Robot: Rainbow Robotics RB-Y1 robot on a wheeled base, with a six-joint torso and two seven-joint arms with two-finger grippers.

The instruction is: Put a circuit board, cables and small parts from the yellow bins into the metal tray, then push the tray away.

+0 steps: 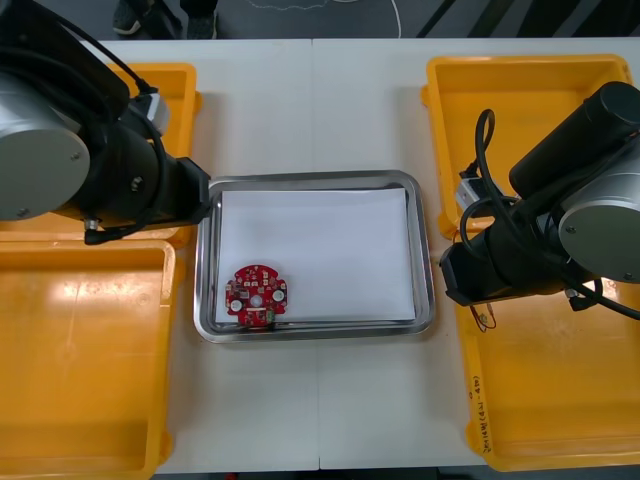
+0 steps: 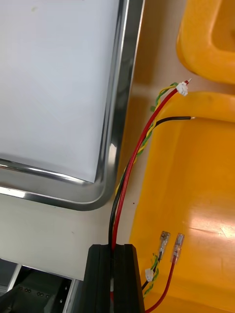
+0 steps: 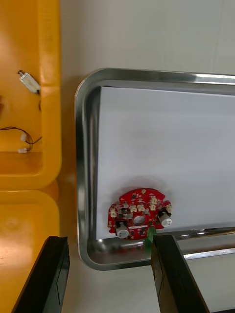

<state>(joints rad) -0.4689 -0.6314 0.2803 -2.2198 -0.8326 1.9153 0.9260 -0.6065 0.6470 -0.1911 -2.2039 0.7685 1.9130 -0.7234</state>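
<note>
On your desk [image 1: 320, 410], the yellow bins [image 1: 80, 350] flank the metal tray [image 1: 203, 280], white inside, whose near-left corner holds the round red circuit board [image 1: 256, 295]. Your left pincer [image 3: 110, 238] hangs spread high up by the tray's far-left corner. Your right pincer [image 2: 113, 247] is pinching a bundle of red, black and yellow cables [image 2: 147, 132] between the tray and the right-hand bins.

Front camera looks steeply down; wrist cameras sit close over the metal tray [image 1: 310, 179] (shared throughout).
</note>
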